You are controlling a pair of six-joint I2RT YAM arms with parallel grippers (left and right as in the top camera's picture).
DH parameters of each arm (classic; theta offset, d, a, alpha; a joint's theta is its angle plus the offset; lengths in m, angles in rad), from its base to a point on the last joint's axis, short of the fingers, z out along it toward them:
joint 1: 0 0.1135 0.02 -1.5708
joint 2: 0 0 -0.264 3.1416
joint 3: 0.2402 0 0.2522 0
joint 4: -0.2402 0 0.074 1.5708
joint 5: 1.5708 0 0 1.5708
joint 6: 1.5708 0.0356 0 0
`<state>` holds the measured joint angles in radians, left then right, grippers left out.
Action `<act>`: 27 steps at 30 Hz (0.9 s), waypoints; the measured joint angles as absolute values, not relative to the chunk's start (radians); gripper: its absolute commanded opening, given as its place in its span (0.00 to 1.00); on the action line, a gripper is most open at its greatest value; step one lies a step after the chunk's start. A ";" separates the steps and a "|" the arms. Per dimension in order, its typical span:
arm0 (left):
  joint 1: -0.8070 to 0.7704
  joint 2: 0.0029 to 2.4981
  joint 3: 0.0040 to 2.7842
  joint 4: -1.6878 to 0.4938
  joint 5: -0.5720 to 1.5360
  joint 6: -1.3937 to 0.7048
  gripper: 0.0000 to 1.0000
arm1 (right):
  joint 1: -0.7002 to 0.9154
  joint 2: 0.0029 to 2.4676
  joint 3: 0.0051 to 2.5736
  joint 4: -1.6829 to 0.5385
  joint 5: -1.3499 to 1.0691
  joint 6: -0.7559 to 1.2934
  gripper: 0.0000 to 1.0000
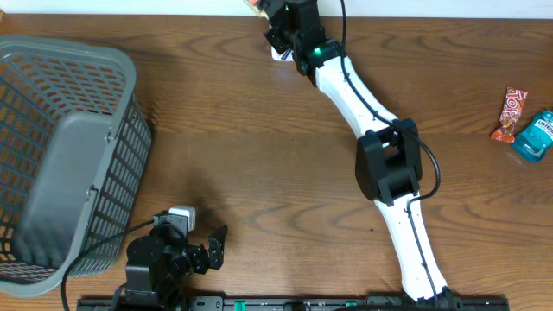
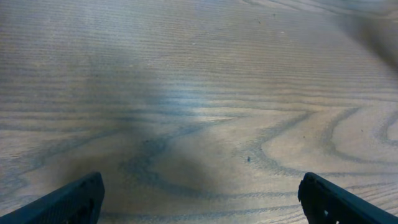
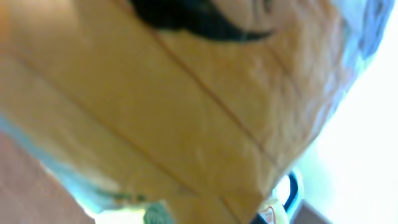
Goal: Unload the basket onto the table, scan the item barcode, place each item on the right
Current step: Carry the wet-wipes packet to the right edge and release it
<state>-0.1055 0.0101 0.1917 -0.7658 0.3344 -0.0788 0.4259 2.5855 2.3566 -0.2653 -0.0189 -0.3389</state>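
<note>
At the near edge the left gripper point(image 1: 212, 248) hovers low over bare table point(image 1: 259, 173), its pincer spread wide with nothing between; its wrist view shows only wood grain. The grey basket point(image 1: 121, 164) stands just to its left, and no goods show in the part I can see. Out on the right, well apart from both arms, lie a candy bar point(image 1: 510, 114) and a teal pack point(image 1: 536, 134), side by side and untouched.

The right arm stretches across to the far edge. There the right gripper point(image 1: 266, 10) has its pincer together, and I judge it clamped on a thin edge of the packet point(image 3: 186, 112); the fingers themselves are hidden, but the yellow-orange wrapper fills the wrist view, blurred and tilted. A small white and blue thing point(image 1: 279, 53) sits just beside the wrist; I cannot tell what it is.

As for progress, the item looks picked up and carried far; no scanner is plainly in view, and no barcode shows on the face I can see. So the scan itself seems in hand or not yet done; the code may need turning toward the reader, and two items on the right wait.
</note>
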 measured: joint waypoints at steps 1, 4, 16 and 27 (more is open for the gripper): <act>-0.105 0.010 0.192 -0.766 0.334 -0.079 1.00 | 0.426 2.580 2.367 -0.317 -0.013 -0.331 0.01; -0.105 0.010 0.192 -0.766 0.334 -0.079 1.00 | 0.422 2.536 2.376 -0.497 0.004 -0.312 0.01; -0.105 0.010 0.192 -0.766 0.334 -0.079 1.00 | 0.200 2.222 2.421 -1.023 0.222 -0.216 0.01; -0.105 0.010 0.192 -0.766 0.334 -0.079 1.00 | -0.200 2.446 2.152 -0.984 0.167 -0.072 0.01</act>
